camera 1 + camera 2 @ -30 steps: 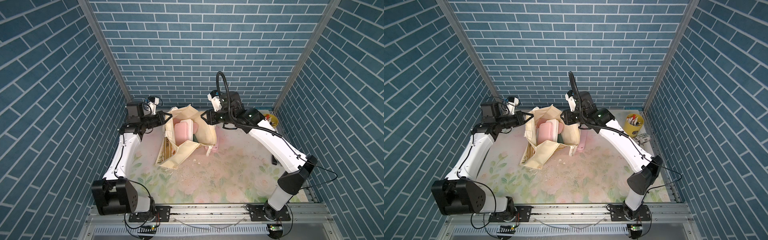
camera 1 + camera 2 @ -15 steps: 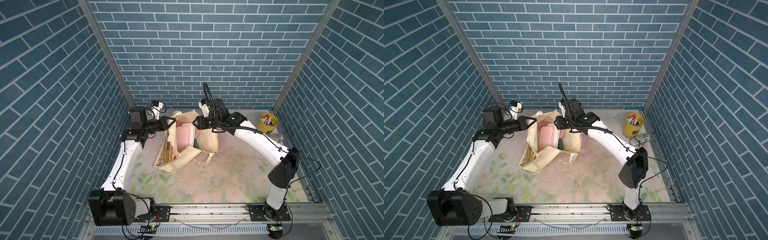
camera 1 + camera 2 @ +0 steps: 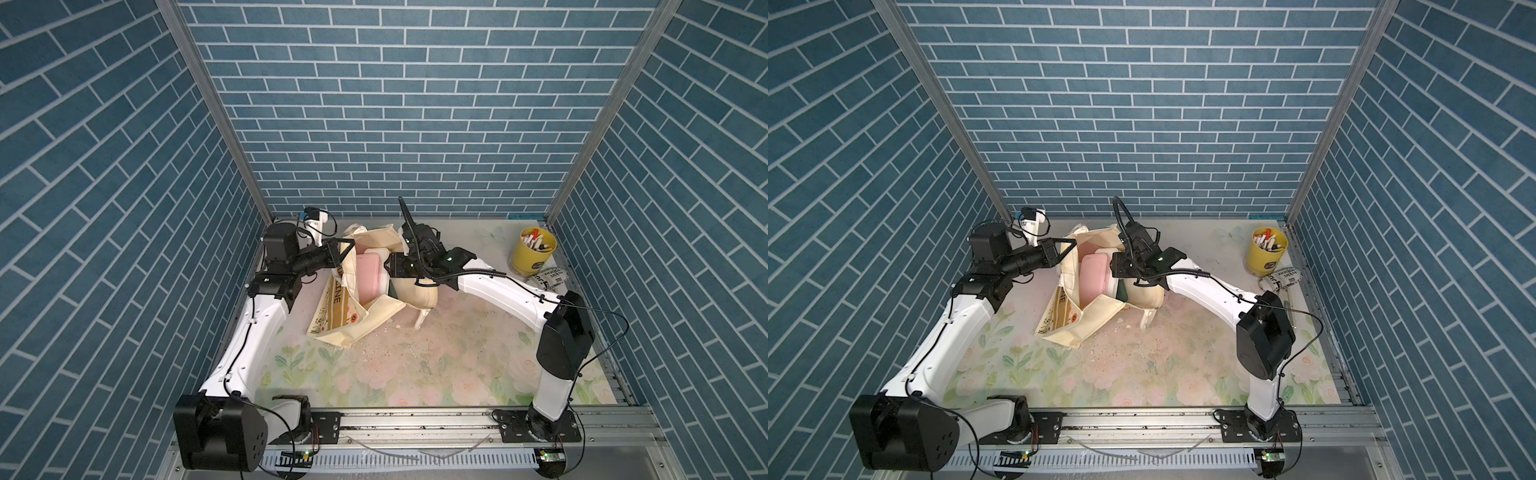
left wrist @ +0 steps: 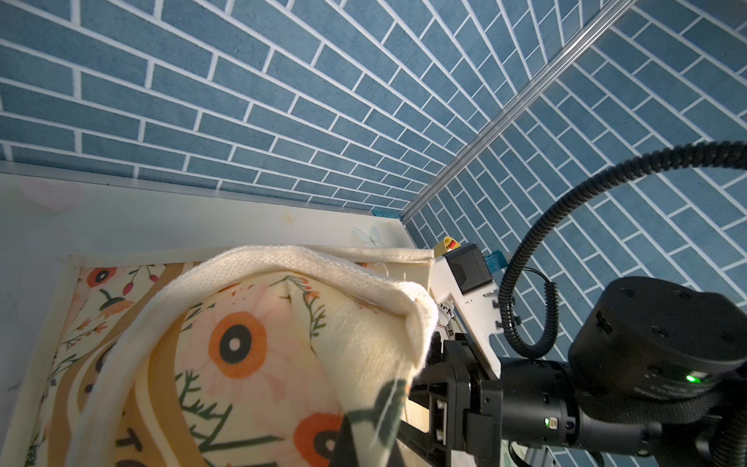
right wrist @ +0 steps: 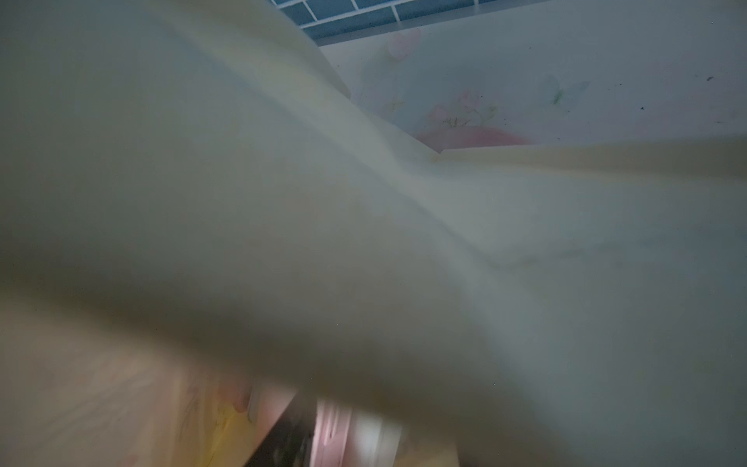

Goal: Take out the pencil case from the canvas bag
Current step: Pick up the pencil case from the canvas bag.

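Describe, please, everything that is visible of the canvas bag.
The canvas bag is soft cream cloth with an orange floral print and a mustard lettered stripe. It lies slumped on the flowered mat, mouth held open. The left pincer is shut on its rim; the right pincer reaches inside, part open. A pink case shows within. One cream handle hangs onto the mat.

- canvas bag (image 3: 376, 318): cream, orange-poppy print, mustard lettered stripe
- pencil case (image 3: 370, 276): pink
- pen pot (image 3: 528, 259): yellow (black label)
- table mat (image 3: 415, 374): pale pink-green floral
- walls (image 3: 395, 124): teal brick
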Tool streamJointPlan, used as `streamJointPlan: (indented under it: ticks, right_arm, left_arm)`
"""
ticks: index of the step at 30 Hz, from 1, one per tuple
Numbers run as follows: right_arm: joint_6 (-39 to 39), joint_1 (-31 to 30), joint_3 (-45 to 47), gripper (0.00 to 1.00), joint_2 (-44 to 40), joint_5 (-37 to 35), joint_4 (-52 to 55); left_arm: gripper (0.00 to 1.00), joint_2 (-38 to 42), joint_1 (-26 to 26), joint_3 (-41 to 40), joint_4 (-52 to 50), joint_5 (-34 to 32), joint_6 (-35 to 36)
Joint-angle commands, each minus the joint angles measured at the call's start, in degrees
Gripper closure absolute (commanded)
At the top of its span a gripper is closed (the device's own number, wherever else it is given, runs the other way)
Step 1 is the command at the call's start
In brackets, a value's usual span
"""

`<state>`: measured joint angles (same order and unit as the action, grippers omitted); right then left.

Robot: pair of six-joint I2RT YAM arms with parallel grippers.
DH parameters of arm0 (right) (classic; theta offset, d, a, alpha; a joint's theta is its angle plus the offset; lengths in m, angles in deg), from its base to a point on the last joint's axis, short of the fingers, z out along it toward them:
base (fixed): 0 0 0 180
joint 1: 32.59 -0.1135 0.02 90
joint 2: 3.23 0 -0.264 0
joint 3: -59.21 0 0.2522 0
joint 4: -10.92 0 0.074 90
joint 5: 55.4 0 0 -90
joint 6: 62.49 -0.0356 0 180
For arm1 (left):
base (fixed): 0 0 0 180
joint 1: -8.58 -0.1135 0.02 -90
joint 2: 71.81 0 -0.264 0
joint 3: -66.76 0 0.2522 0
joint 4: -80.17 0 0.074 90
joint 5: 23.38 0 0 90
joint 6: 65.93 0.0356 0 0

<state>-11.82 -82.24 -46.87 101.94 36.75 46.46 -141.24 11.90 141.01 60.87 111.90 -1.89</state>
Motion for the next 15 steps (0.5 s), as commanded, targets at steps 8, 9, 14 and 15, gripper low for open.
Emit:
streamJointPlan:
  ticks: [8, 9, 14, 15]
  right_arm:
    - [-6.0, 0.0, -0.2, 0.47, 1.8, 2.0, -3.8]
    - [-4.7, -0.3, -0.6, 0.48, 1.6, 1.7, -3.7]
    - [8.3, -3.8, -1.1, 0.50, -1.1, 0.5, -3.6]
    - [10.4, -4.7, -0.7, 0.50, -1.5, 0.4, -3.8]
  left_arm:
    - [1.00, -4.1, 0.3, 1.3, 12.6, 13.7, -4.2]
    - [1.00, -4.4, 0.3, 1.5, 13.0, 13.8, -4.5]
    - [1.00, -6.3, 0.3, 3.2, 14.0, 14.4, -6.0]
    - [1.00, -6.5, 0.3, 3.3, 14.7, 14.8, -6.2]
